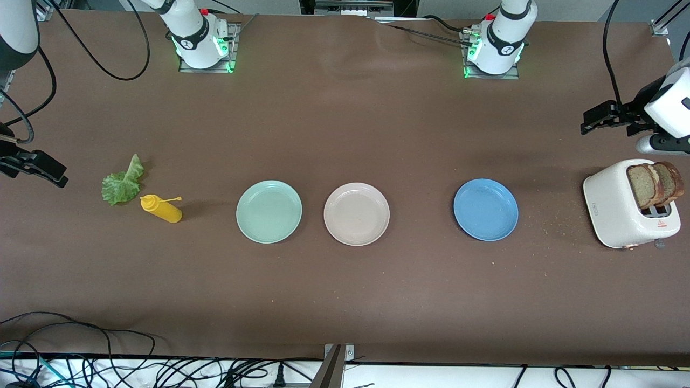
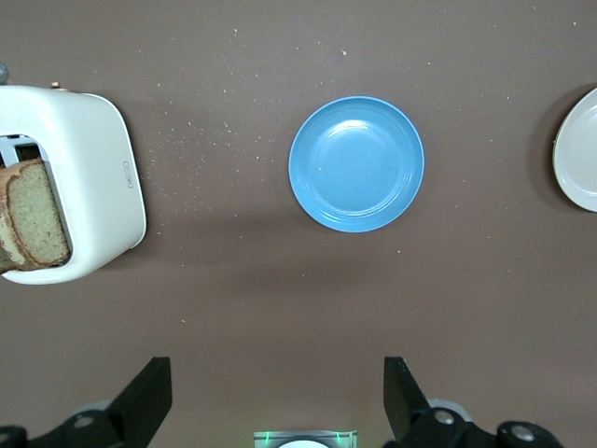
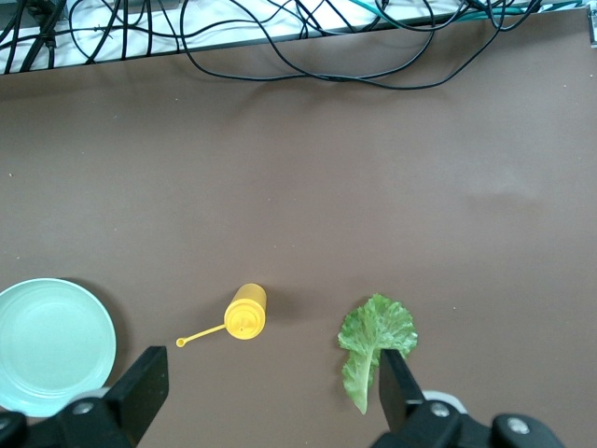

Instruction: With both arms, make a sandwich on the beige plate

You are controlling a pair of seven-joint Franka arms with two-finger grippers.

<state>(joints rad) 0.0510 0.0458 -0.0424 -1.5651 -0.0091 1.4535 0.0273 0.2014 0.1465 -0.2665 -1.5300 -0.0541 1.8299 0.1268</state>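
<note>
The beige plate [image 1: 356, 214] lies empty on the table, between the mint-green plate [image 1: 269, 211] and the blue plate [image 1: 485, 209]. Two bread slices [image 1: 655, 184] stand upright in the white toaster [image 1: 620, 213] at the left arm's end. The lettuce leaf [image 1: 123, 181] lies flat at the right arm's end, its long axis running from the yellow bottle [image 1: 161, 209] beside it toward the robots' bases. The left gripper [image 2: 277, 397] hangs over the table near the toaster, fingers spread and empty. The right gripper [image 3: 270, 387] hangs over the lettuce, also wide and empty.
</note>
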